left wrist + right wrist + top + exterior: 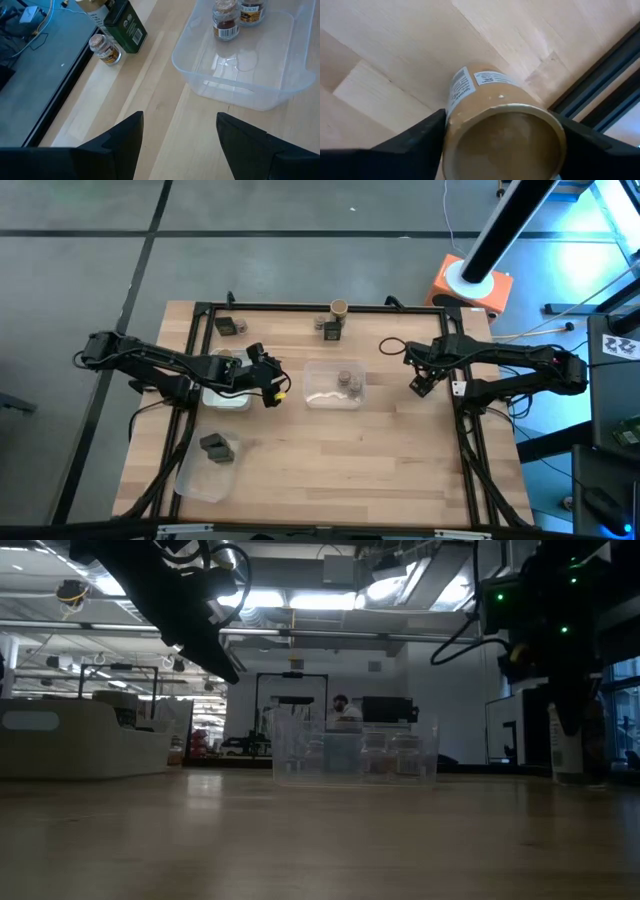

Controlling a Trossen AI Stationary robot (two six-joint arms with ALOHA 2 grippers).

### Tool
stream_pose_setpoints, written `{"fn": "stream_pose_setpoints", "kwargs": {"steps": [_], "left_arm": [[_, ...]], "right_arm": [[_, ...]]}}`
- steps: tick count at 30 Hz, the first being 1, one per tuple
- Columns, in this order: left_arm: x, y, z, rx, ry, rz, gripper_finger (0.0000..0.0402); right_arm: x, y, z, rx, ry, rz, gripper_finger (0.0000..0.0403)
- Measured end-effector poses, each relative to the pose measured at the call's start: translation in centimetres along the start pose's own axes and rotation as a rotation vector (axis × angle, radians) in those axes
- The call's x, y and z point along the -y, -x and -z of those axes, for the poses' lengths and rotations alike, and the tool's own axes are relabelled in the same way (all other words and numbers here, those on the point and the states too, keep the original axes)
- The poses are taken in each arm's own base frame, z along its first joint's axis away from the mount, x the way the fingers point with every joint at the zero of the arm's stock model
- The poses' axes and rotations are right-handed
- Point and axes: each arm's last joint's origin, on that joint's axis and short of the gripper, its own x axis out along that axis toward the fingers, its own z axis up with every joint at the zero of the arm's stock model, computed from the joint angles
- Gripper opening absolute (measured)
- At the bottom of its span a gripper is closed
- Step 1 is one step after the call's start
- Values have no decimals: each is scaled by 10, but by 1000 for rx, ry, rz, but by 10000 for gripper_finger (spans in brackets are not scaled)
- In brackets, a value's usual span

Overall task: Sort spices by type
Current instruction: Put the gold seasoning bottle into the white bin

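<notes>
My right gripper (pixel 422 384) points down near the table's right side, closing on a tan-topped cylindrical jar (pixel 502 135) that stands upright on the wood. My left gripper (pixel 271 386) hangs open above the table, between a white-bottomed tray (pixel 226 394) and the clear middle tray (pixel 333 396); nothing is between its fingers (pixel 125 145). Two small round jars (pixel 226 19) stand in the middle tray. At the far edge stand a tan-topped jar (pixel 339 308), a dark packet (pixel 331 329) and a small jar (pixel 105 49). My right gripper has the tan-topped jar between its two fingers, one on each side of the jar's upper wall (pixel 451 125), just under the rim. The fingers come from above, pointing down. The jar stands upright with its base on the table.
Another dark packet (pixel 227 326) lies at the far left. A clear tray (pixel 200 478) at the near left holds a dark packet (pixel 216 447). A black frame (pixel 470 450) runs round the table. Bare wood stretches across the near middle.
</notes>
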Motion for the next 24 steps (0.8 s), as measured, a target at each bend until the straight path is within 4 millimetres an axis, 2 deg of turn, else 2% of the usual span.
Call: {"fn": "stream_pose_setpoints", "kwargs": {"steps": [1,11,24], "left_arm": [[0,0,0,0,0,0,235],[0,0,0,-1,36,0,235],[10,6,1,18,35,35,235]], "right_arm": [[0,0,0,0,0,-4,289],[-2,5,-3,14,-2,-35,288],[-38,32,-5,189,128,-179,287]]}}
